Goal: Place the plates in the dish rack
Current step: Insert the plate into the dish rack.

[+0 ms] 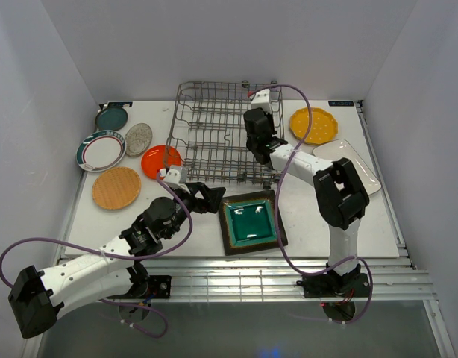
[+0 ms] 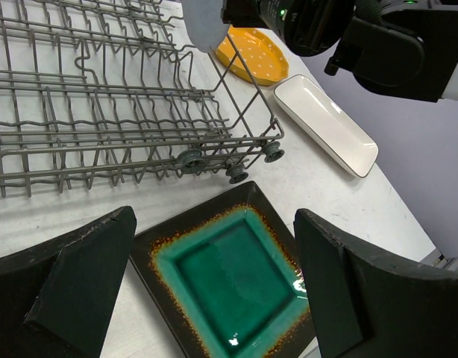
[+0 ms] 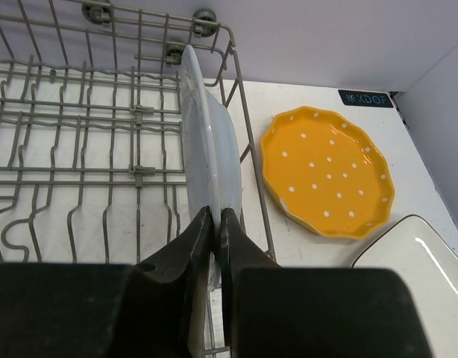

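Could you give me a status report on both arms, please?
Right gripper shut on pale blue plate, upright in dish rack. Left gripper open above green square plate. Nothing blocking.

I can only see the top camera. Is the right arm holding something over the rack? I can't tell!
Observer: Yes. Its wrist camera shows the right gripper pinched shut on a pale blue plate, upright on edge just inside the dish rack's side wall.
Operator: Cool! What's the left arm looking at?
Observer: The left gripper hangs open over the square plate. Its teal centre has a speckled orange-brown border.
Operator: Does the rack have feet?
Observer: It has little wheels at its near corner, seen in the left wrist view.
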### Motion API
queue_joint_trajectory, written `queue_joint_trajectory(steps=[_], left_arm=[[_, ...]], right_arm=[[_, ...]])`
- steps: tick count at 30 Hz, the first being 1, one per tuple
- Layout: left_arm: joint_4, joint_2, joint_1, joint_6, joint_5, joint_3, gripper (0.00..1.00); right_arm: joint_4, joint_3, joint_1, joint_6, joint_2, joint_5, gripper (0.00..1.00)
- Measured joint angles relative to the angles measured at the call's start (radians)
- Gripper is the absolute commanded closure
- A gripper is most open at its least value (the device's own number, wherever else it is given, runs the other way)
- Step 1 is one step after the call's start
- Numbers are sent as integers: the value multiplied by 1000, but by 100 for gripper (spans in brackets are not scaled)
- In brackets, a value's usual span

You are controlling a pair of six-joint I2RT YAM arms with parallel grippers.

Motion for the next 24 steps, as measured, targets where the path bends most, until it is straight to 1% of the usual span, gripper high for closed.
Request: queue_joint_trajectory(steps=[6, 24], left_arm=[[0, 0, 0, 0, 0, 0, 2], [0, 0, 0, 0, 0, 0, 2]], right_arm=[[5, -6, 0, 12, -37, -6, 92], [-25, -6, 10, 66, -34, -47, 92]])
